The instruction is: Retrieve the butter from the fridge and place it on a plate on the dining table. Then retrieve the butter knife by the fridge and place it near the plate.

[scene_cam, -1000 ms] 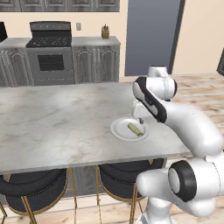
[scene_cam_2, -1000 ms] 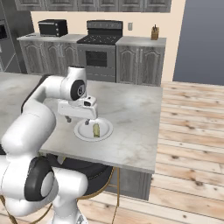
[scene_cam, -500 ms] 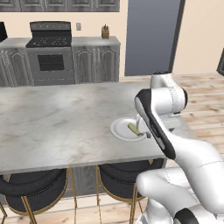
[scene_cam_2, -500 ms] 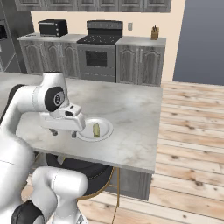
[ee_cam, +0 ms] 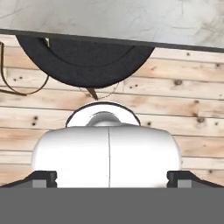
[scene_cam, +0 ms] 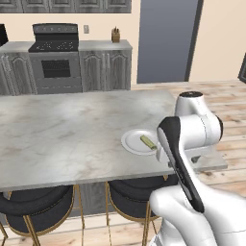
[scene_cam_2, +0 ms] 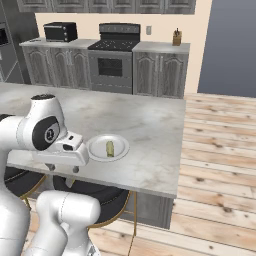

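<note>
Small olive-yellow butter stick (scene_cam: 148, 141) lies on round white-grey plate (scene_cam: 130, 144), near edge of grey-white marbled dining table (scene_cam: 72, 134). Two-finger gripper (scene_cam_2: 61, 168) beside plate; jaw spacing indiscernible.

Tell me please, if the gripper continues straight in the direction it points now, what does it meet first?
Probably the wooden floor. The hand view looks down past the dining table edge and a black stool, though the robot's own white body fills the centre and depth is unclear.
</note>
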